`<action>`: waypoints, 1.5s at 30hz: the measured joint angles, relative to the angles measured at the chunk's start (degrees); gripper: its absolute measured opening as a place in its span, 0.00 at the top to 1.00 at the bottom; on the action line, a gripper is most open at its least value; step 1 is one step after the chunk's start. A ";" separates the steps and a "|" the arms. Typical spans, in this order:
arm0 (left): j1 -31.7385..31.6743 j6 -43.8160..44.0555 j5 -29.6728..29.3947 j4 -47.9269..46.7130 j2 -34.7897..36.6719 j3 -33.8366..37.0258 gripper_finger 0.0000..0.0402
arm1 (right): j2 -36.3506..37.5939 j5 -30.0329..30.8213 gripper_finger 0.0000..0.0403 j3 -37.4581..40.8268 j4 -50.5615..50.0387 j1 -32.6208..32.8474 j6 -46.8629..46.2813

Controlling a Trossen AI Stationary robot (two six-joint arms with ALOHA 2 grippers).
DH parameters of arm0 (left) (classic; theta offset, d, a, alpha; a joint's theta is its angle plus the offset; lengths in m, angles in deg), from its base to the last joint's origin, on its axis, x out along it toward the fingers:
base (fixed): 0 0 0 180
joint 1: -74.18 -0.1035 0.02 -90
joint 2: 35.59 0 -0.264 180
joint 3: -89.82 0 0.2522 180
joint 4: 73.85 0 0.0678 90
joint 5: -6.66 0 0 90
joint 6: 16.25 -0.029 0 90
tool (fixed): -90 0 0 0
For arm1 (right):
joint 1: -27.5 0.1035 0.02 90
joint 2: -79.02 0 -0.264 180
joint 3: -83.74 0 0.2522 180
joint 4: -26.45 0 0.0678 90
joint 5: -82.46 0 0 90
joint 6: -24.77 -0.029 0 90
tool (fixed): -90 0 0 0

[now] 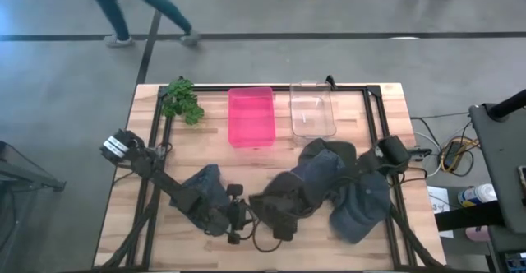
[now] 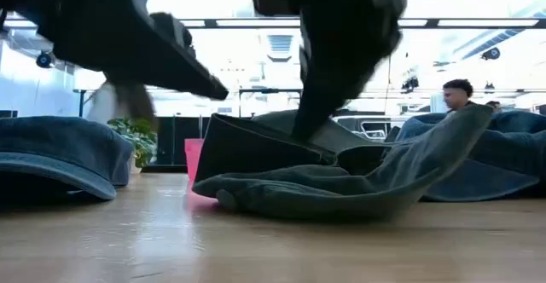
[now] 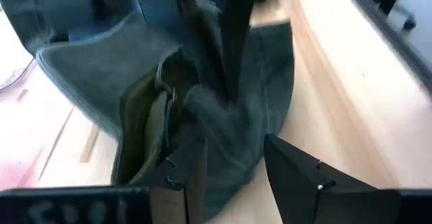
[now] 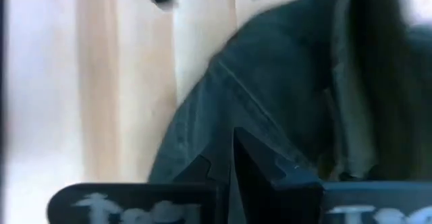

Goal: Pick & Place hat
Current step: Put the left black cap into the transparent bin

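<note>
A dark denim hat (image 1: 283, 201) lies near the table's near edge, between both arms; it also shows in the low view (image 2: 341, 185). My right gripper (image 4: 236, 173) is shut with no cloth between its fingers. My left gripper (image 3: 233, 180) is open, its fingers close to the hat. In the left wrist view my right gripper (image 3: 229, 55) comes down onto the hat's crown. In the low view the left fingertip (image 2: 217, 87) hangs above the hat. My right gripper reaches toward the hat, coming from above and slanting toward the table's left. The hat's lower part (image 2: 299, 202) rests on the table, and another part stands up. Whether my left gripper touches the hat, I cannot tell.
More denim hats lie around: one under the left arm (image 1: 205, 182), a heap on the right (image 1: 329, 162), one near the right edge (image 1: 362, 211). A pink bin (image 1: 251, 117), a clear bin (image 1: 312, 113) and a green plant (image 1: 182, 100) stand along the far edge. People are beyond the table.
</note>
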State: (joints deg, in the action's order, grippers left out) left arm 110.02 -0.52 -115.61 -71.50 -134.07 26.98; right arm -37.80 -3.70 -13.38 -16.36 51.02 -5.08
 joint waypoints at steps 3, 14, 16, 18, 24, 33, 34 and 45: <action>0.02 1.14 1.77 0.98 -0.90 0.00 0.65 | -1.30 0.64 0.96 1.65 0.55 -1.16 -0.11; -2.09 -0.80 2.67 13.75 -15.33 -3.88 0.65 | -0.65 6.45 0.97 3.77 0.53 -3.44 -0.18; -2.49 -0.39 2.56 13.60 -17.91 -5.12 0.65 | -0.44 6.42 0.97 3.77 0.53 -3.41 -0.18; -2.49 1.72 2.48 13.87 -19.79 -6.08 0.65 | -0.18 6.43 0.97 3.57 -1.16 -3.22 -0.18; -0.66 10.82 7.07 14.57 -20.81 -6.51 0.65 | 0.48 10.49 0.97 3.43 -9.18 -3.51 -0.20; 1.81 11.76 5.79 10.83 -18.47 -6.16 0.65 | 2.54 12.11 0.97 3.24 -12.94 -4.46 3.13; 1.87 11.55 5.81 10.76 -18.32 -6.14 0.65 | 3.45 10.96 0.97 3.23 -12.00 -4.51 4.25; 0.86 2.67 3.14 7.73 -15.31 -5.99 0.65 | 16.91 -1.72 0.97 3.42 -13.66 -3.08 13.83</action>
State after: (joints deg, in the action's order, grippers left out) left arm 110.88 2.15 -112.47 -63.77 -149.38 20.99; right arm -20.89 -5.42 -9.96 -30.02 47.93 8.75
